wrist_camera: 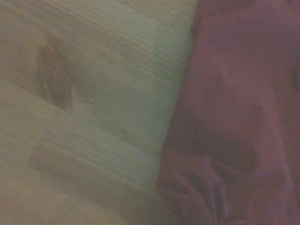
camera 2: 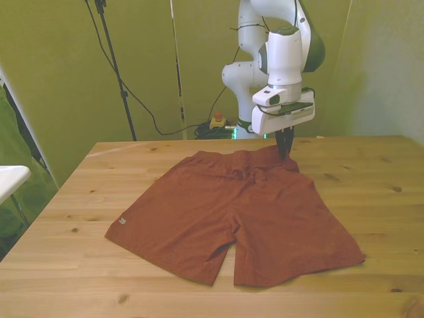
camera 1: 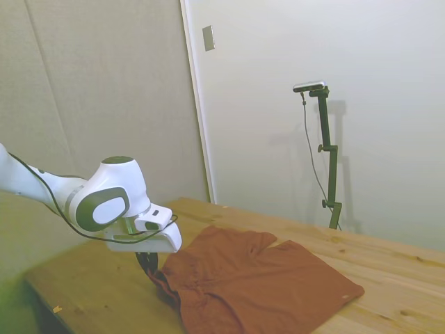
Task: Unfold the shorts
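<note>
Wooden table (camera 2: 79, 199) is bearing the shorts (camera 2: 245, 212), lying spread flat; pale walls are standing behind. Gripper (camera 2: 285, 149) is pinching the shorts' waistband corner.

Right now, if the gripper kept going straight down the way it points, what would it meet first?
Most likely the shorts: the gripper points down at their waistband corner on the front view's right, with the table directly beneath. Whether it already touches the fabric is unclear.

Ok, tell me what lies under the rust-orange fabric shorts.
The rust-orange fabric shorts lie spread on the wooden table. Whatever sits beneath the cloth is covered.
</note>
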`<state>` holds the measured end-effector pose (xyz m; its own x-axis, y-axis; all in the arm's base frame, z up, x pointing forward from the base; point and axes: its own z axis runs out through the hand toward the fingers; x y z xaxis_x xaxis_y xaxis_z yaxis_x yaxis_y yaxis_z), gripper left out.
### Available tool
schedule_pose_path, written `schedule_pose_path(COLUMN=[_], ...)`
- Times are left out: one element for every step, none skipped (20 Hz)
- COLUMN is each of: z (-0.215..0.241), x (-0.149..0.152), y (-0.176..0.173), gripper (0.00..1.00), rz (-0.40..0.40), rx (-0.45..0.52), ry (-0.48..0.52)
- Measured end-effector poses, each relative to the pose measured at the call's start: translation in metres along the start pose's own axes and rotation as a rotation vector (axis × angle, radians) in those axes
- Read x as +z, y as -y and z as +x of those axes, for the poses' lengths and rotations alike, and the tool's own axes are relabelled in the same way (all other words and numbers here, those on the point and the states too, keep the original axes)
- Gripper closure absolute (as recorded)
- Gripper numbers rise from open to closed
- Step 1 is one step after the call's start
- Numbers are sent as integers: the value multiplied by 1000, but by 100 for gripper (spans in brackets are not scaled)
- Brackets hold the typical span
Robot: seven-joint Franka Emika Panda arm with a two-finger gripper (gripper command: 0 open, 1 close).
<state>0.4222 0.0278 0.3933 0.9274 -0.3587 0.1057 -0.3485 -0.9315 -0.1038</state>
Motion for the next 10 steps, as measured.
schedule_pose_path(z=[-3,-6,-10,-13,-16,-18,-21,-24,-27,-30], x=[-6,-12,-18,-25,-33,-42,-53,-64,-76,-87], y=[1,2,3,4,5,6,7,8,8,8], gripper=[0,0,0,0,0,0,0,0,0,0], rz=[-8,-15,-21,-26,-29,-31,-35,-40,-47,-54], rx=[3,8,12,16,19,23,28,37,45,54], ry=[2,4,3,5,7,6,6,8,6,6])
